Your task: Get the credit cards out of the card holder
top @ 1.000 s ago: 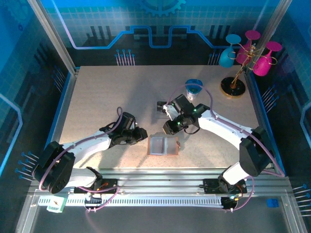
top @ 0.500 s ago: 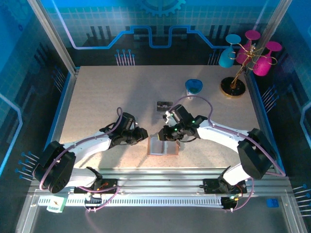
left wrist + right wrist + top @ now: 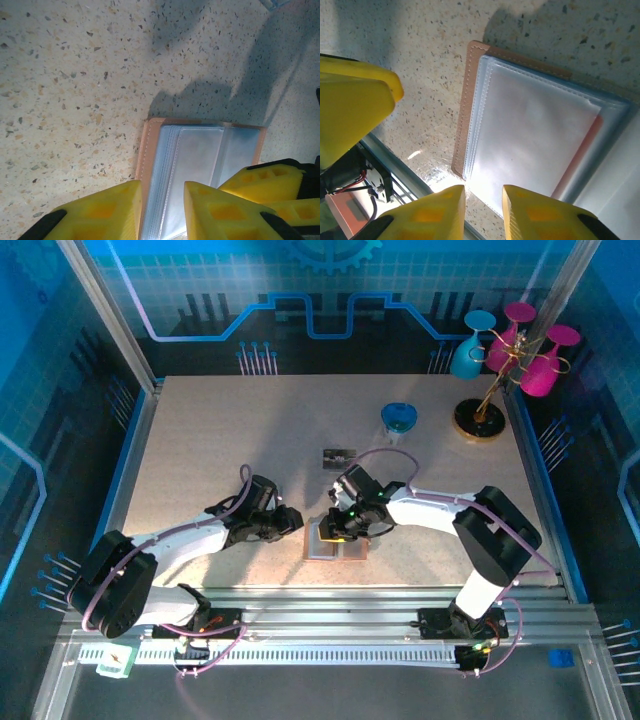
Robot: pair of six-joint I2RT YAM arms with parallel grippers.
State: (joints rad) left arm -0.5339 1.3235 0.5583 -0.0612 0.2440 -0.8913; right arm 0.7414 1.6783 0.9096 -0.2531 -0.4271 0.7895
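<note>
The card holder [image 3: 350,549] lies open and flat near the table's front, tan rim up, with pale clear sleeves inside [image 3: 200,150] [image 3: 530,135]. My left gripper [image 3: 297,523] [image 3: 162,192] stands at its left edge, jaws a little apart astride the tan rim and the sleeve edges. My right gripper [image 3: 336,530] [image 3: 483,192] hovers over the holder's near corner, open, nothing between its fingers. A red-orange edge [image 3: 580,150] shows through a sleeve near the fold. One small dark credit card [image 3: 338,456] lies on the table behind the holder.
A blue cup [image 3: 398,420] stands behind the right arm. A cup stand [image 3: 480,420] with blue and pink cups is at the back right. The table's front metal rail [image 3: 385,160] runs close to the holder.
The right gripper has come forward and left from beside the dark card, down over the holder, and its jaws have widened. The left arm and the holder have stayed put.
</note>
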